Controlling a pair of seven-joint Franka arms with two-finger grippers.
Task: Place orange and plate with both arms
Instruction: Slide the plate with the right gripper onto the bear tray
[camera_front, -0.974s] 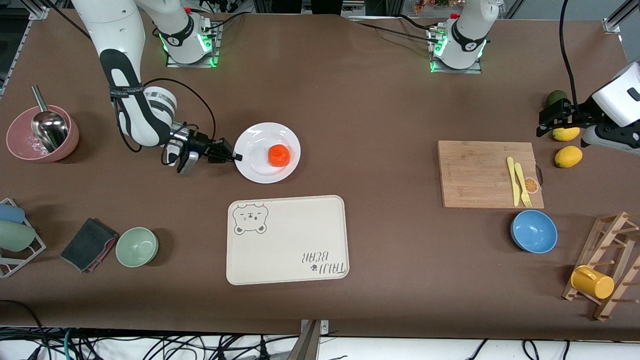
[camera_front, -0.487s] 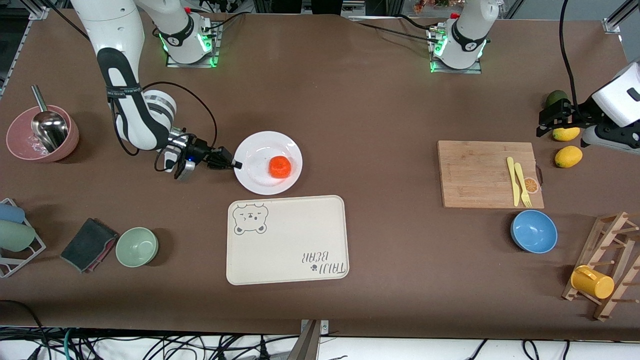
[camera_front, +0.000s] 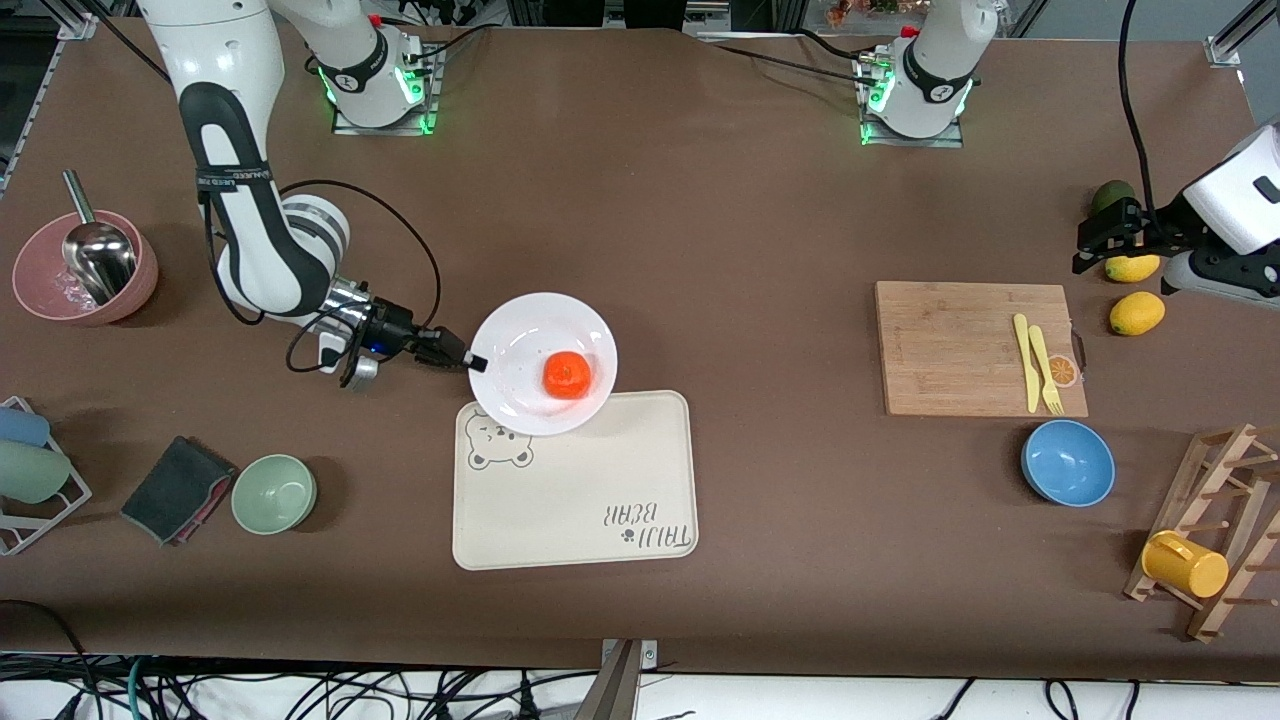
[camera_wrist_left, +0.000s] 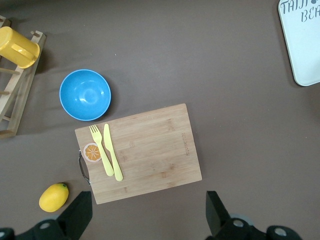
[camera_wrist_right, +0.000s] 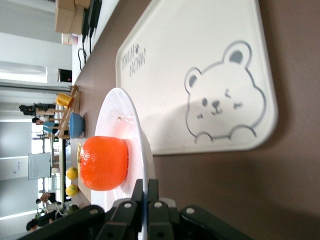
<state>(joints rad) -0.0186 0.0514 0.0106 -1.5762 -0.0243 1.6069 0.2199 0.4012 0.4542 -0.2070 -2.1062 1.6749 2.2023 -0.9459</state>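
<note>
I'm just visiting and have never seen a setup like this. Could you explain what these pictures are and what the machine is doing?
These are two robot arms at a table. One picture looks down from a high camera facing them; the other two come from cameras on each arm's wrist. The right gripper is shut on the rim of a white plate, holding it, with an orange on it, partly over a beige tray. The left gripper waits open above the lemons at its end of the table. Its wrist camera looks down on a cutting board and a blue bowl.
</note>
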